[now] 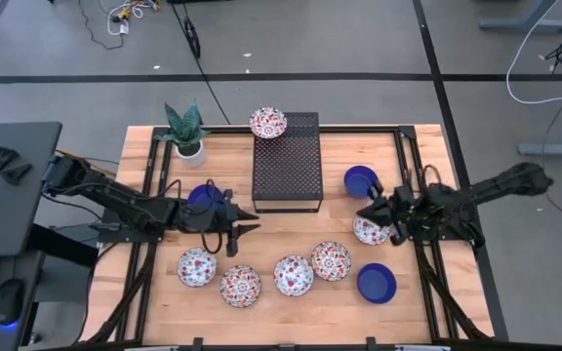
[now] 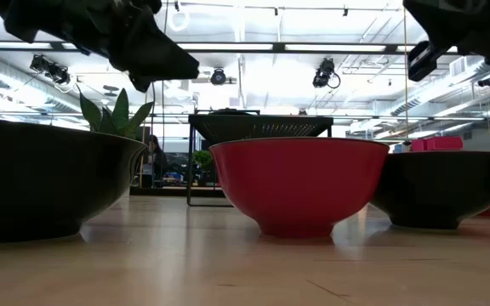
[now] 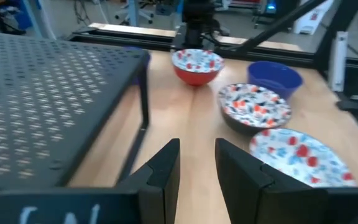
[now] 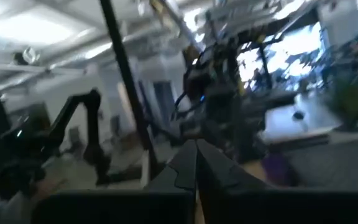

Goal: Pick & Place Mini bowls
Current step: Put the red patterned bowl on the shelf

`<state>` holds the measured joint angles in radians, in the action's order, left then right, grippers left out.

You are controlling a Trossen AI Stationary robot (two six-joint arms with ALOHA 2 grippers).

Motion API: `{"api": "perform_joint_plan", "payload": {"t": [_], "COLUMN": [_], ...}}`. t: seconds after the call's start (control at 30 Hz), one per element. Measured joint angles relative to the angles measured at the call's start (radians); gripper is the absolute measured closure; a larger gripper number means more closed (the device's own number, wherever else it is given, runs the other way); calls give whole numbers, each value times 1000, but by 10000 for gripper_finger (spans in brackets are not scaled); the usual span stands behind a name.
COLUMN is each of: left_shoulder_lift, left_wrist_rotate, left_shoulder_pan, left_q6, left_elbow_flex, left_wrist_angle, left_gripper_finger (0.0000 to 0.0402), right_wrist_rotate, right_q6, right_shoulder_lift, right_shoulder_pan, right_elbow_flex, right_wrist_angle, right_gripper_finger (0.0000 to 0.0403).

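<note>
- the left hand (image 1: pixel 245 226) hovers over the pale wooden bench (image 1: pixel 144 292), just off the front left corner of the black perforated metal box (image 1: pixel 287 164); its two dark fingers (image 3: pixel 164 171) stand a narrow gap apart with nothing between them.
- the right hand (image 1: pixel 367 213) sits at the bench's right side, between a glossy cobalt blue mini bowl (image 1: pixel 361 180) behind it and a white floral mini bowl (image 1: pixel 370 231) in front; its fingers (image 4: pixel 188 165) are pressed together and carry nothing.
- a second cobalt blue mini bowl (image 1: pixel 204 196) lies partly hidden under the left arm, just behind that hand.
- a third blue mini bowl (image 1: pixel 376 282) rests near the front right of the bench.
- four patterned mini bowls run along the front: one at the far left (image 1: pixel 196 266), the next (image 1: pixel 240 286) just beside it, then a third (image 1: pixel 294 275), and a fourth (image 1: pixel 331 260) touching or nearly touching the third.
- one more floral mini bowl (image 1: pixel 267 123) stands on top of the perforated box, at its back left corner.
- a small green plant in a white pot (image 1: pixel 187 132) stands at the back left of the bench, left of the box.
- from bench height, a bowl with a red outside (image 2: pixel 299 184) fills the middle, with darker bowls on either side.
</note>
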<state>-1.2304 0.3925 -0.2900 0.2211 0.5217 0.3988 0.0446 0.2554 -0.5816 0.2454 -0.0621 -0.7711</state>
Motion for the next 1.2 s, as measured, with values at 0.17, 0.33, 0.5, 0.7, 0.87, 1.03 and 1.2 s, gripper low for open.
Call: {"api": "perform_joint_plan", "payload": {"t": [0.17, 0.33, 0.5, 0.7, 0.87, 1.03, 1.2], "left_shoulder_lift": [0, 0, -1, -1, -1, -1, -1], "left_wrist_rotate": [52, 161, 176, 184, 190, 191, 191], "left_shoulder_pan": [-73, -111, -110, -108, -89, -70, -65], "left_q6": [62, 56, 55, 53, 47, 34, 34], "left_elbow_flex": [0, 0, 0, 0, 0, 0, 0], "left_wrist_angle": [6, 7, 9, 8, 8, 8, 8], "left_gripper_finger": [296, 296, 296, 296, 296, 296, 296], "right_wrist_rotate": [5, 138, 123, 48, 45, 87, 91], "right_q6": [-24, -36, 114, 249, 211, 265, 285], "right_shoulder_lift": [-136, -234, -330, -387, -408, -428, -460], "right_shoulder_pan": [81, 158, 178, 177, 177, 155, 159], "right_elbow_flex": [-141, -391, -578, -622, -622, -622, -622], "right_wrist_angle": [228, 796, 1278, 1484, 1484, 1512, 1574], "right_gripper_finger": [399, 389, 354, 325, 323, 310, 252]}}
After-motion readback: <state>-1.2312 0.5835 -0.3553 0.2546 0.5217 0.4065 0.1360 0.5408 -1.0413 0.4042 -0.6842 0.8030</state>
